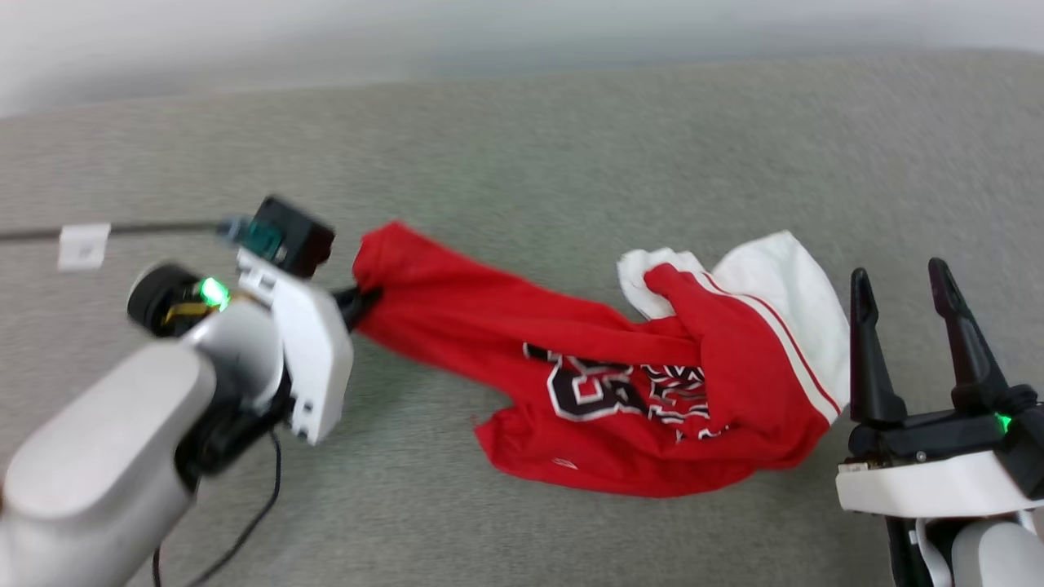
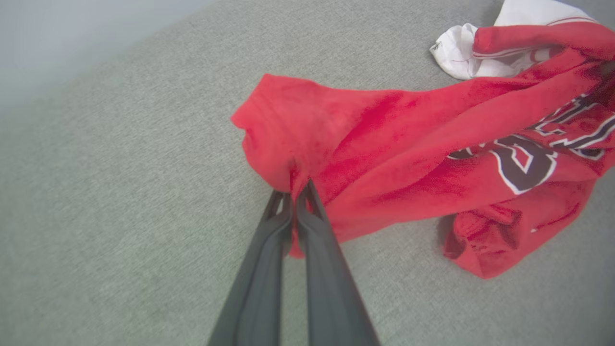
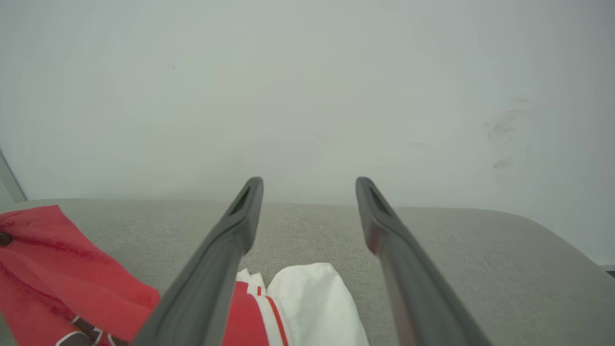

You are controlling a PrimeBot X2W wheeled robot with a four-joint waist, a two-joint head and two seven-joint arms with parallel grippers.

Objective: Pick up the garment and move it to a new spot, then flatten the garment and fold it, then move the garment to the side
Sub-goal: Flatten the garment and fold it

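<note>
The garment (image 1: 620,367) is a red shirt with white sleeves and black, white-outlined lettering, lying crumpled across the grey padded surface (image 1: 522,147). My left gripper (image 1: 359,300) is shut on the garment's left red end, which is pulled up into a peak. In the left wrist view the two dark fingers (image 2: 312,230) meet on a pinch of red cloth of the garment (image 2: 394,139). My right gripper (image 1: 905,289) stands open at the lower right, just right of the white sleeve (image 1: 791,277), holding nothing. The right wrist view has its spread fingertips (image 3: 250,190) above the garment (image 3: 307,298).
A dark cable with a white tag (image 1: 83,244) runs from my left wrist camera to the far left. A pale wall (image 3: 307,96) rises behind the surface's far edge. Bare grey surface lies in front of and behind the garment.
</note>
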